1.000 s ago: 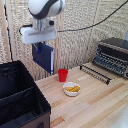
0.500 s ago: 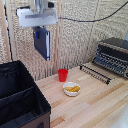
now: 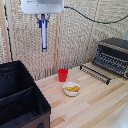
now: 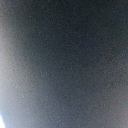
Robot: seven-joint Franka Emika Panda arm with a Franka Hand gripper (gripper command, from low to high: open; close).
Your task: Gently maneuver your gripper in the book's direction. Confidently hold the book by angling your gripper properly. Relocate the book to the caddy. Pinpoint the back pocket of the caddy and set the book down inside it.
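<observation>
My gripper (image 3: 43, 21) hangs high over the table at the top of the exterior view, under its flat white block. It is shut on the dark blue book (image 3: 44, 39), which hangs upright and shows edge-on as a thin strip. The black caddy (image 3: 42, 111) stands at the lower left of the exterior view, below and to the left of the book. A stiff divider (image 3: 17, 95) splits it, and the back pocket (image 3: 12, 77) lies behind the divider. The wrist view shows only a dark blur, seemingly the book's cover (image 4: 64, 50) held close.
A small red cup (image 3: 62, 75) and a white bowl (image 3: 72, 89) with yellow food stand on the wooden table right of the caddy. A silver-black toaster oven (image 3: 112, 55) with a dark rack (image 3: 95, 74) in front stands at the right. A woven wall runs behind.
The gripper has risen with the book. The book has turned from showing its broad face to showing its thin edge.
</observation>
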